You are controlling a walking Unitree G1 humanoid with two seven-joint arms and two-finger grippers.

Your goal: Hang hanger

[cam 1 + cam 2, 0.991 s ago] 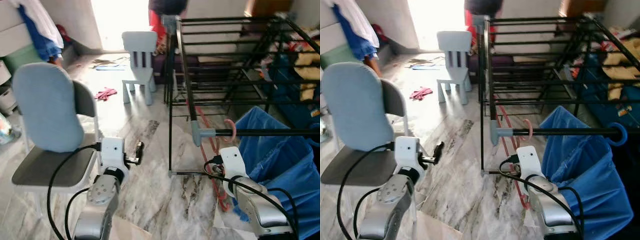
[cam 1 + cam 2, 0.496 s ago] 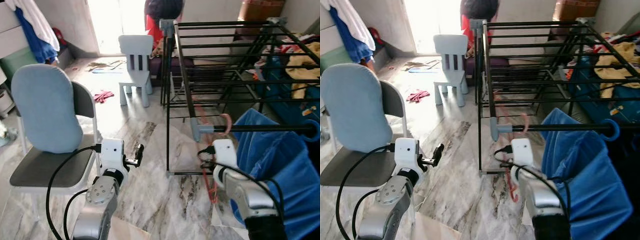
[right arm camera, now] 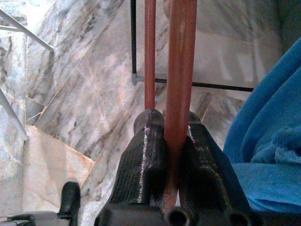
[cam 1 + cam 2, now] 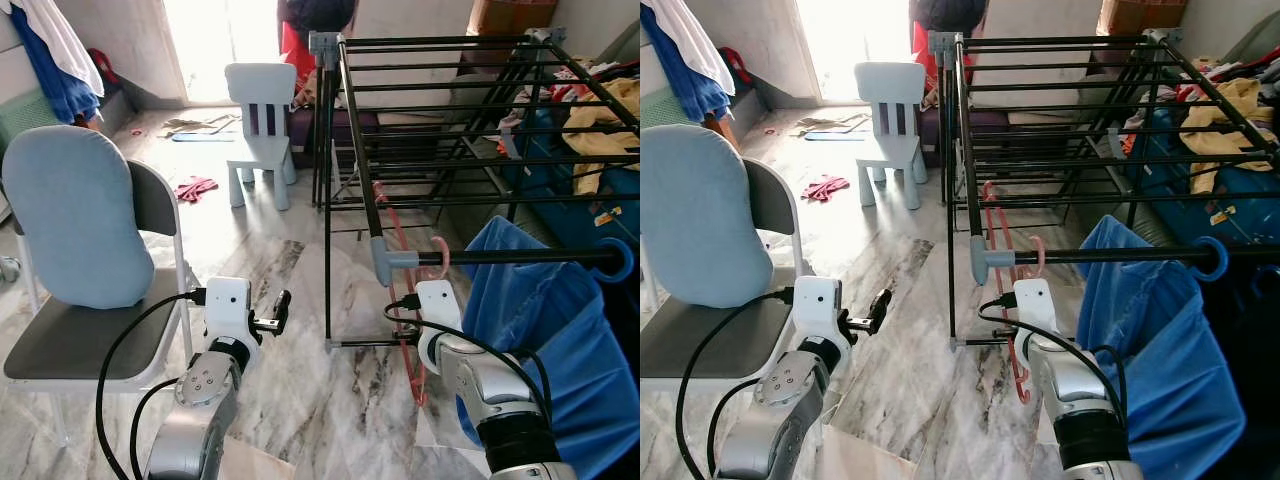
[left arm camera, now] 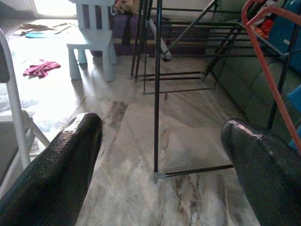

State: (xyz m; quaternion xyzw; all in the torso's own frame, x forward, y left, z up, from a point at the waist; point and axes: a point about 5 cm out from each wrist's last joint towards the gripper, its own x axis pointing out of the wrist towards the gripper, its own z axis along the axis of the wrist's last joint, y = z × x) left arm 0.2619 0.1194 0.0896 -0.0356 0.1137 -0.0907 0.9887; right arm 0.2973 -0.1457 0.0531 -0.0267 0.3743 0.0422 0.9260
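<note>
**A:** How do you think the hanger handles, and where is it good to take it?

**B:** I judge it is light and stiff, a thin frame, probably plastic, with smooth bars. It can slip or turn between the fingers, and a thin bar may bend if it is pushed against the rack. The best place is a straight bar of the frame, below the hook, so that the hook stays free. The right gripper is clenched on exactly such a bar; in the right wrist view the red bar runs between the two black fingers.

**A:** Where is the hanger now?

**B:** At the near corner of the black drying rack. Its hook sits at the near rail, just beside the grey corner joint; it seems to rest over the rail, but I cannot tell it for sure. The frame hangs down toward the marble floor, next to the blue cloth.

**A:** And how does it look?

**B:** Red-pink, thin, with a paler curved hook.

**A:** The other arm?

**B:** The left gripper is released, its fingers wide apart, beside the chair.
</note>
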